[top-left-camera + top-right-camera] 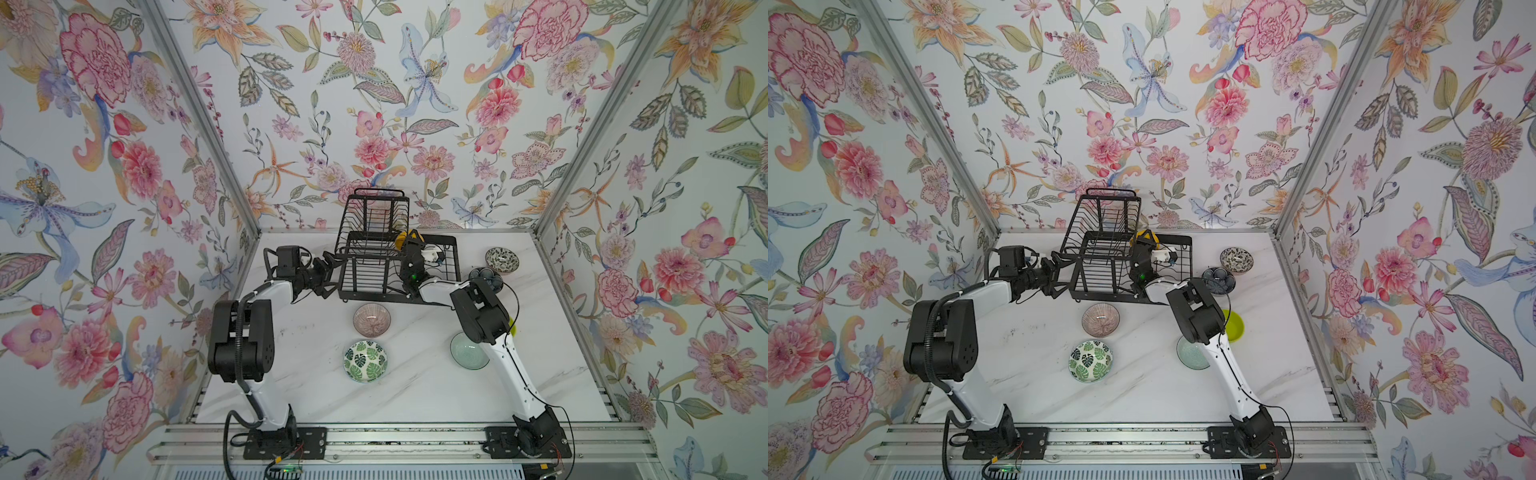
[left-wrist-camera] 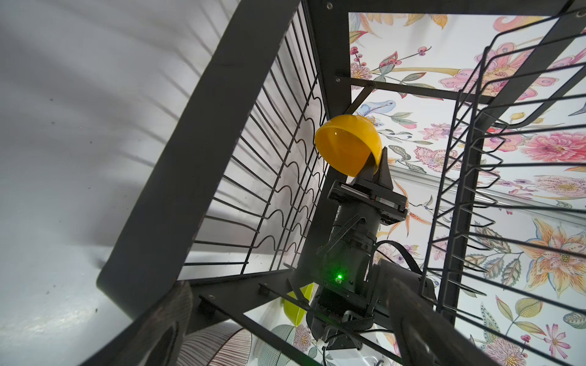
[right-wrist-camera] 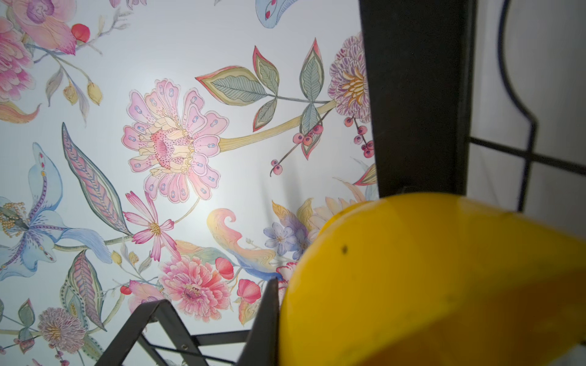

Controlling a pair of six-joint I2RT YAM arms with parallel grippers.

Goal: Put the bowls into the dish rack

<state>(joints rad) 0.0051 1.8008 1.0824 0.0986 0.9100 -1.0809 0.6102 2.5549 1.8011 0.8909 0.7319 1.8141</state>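
The right gripper (image 2: 379, 158) pinches the glossy round yellow bowl (image 2: 345, 145) by its rim; the bowl is likely light, rigid and slippery. The left gripper (image 1: 332, 276) stands wide, empty.

- Left arm (image 1: 270, 291) bends at a raised elbow, with the forearm reaching forward and inward. The left pincer (image 1: 329, 276) has its jaws spread wide and holds nothing.
- Right arm (image 1: 513, 365) folds at the elbow, with the forearm reaching inward. The right pincer (image 2: 377, 160) is pinched on the rim of the yellow bowl (image 2: 344, 144).

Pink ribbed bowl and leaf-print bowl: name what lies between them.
Only bare marble table between pink ribbed bowl and leaf-print bowl, in both top views.
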